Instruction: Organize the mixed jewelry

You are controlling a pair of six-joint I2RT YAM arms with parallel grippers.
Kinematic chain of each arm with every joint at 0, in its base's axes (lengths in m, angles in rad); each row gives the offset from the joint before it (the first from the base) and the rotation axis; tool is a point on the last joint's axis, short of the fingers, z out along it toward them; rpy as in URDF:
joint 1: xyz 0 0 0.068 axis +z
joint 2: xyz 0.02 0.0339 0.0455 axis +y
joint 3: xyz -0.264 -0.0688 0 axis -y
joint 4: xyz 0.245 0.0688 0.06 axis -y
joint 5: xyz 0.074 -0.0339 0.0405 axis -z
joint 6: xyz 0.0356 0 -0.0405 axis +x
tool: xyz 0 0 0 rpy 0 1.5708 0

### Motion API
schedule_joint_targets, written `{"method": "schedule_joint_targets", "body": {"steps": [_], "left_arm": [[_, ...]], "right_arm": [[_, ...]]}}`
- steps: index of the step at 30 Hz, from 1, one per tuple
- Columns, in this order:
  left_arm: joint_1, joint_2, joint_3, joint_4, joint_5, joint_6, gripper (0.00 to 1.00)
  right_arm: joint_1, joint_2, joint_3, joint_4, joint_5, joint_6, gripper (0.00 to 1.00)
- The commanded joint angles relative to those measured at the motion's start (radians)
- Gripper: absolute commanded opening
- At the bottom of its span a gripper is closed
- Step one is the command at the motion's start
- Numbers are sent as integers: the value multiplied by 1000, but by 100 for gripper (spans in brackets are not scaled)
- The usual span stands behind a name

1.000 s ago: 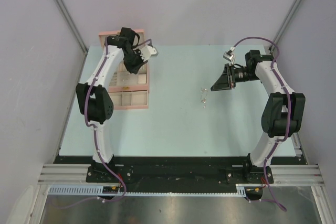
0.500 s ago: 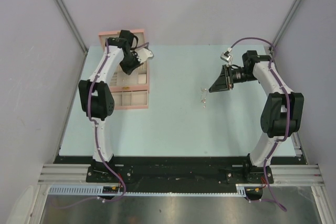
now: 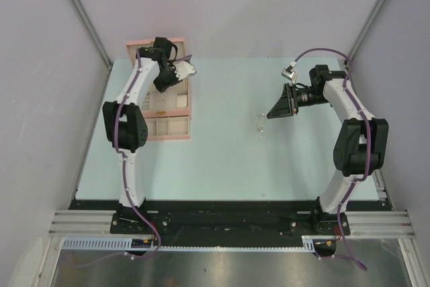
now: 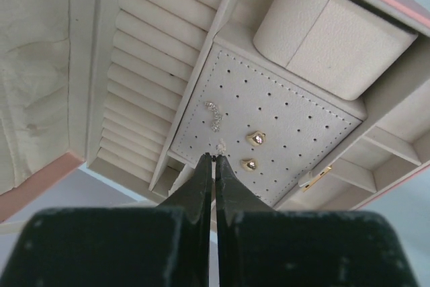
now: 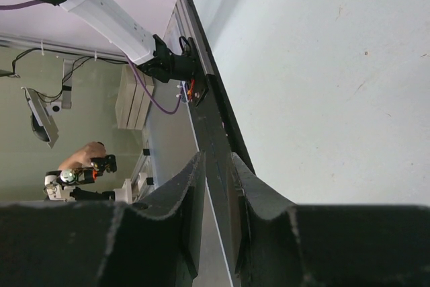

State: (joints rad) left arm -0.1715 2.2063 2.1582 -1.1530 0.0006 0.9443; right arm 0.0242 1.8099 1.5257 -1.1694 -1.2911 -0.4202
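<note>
The pink jewelry box lies open at the table's back left. My left gripper is over it. In the left wrist view my left gripper is shut, its tips pinching a tiny silvery earring against the white perforated pad. The pad also carries a curved silvery piece and two gold studs. Loose silvery jewelry lies on the table's middle right. My right gripper hovers just right of it, slightly open and empty, and it also shows in the right wrist view.
The box has ring rolls, a cream cushion and small side compartments. The pale blue table ends in a black front rail. Grey walls close in on both sides.
My left gripper shifted slightly back and left over the box. My right gripper moved a little left toward the loose jewelry.
</note>
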Motion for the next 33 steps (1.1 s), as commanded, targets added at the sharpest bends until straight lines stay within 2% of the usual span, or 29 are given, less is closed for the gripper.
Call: {"method": "schedule_joint_targets", "body": {"steps": [1,15,33], "left_arm": [[0,15,60,-19,-27,54,0],[-49,39,63,-21,-11,67,0],[-66,64,60,-17,-71,100,0]], "right_arm": [[5,-9,1,5,-5,-15,24],[8,-9,-1,5,15,-19,24],[6,-7,-4,8,19,-19,24]]}}
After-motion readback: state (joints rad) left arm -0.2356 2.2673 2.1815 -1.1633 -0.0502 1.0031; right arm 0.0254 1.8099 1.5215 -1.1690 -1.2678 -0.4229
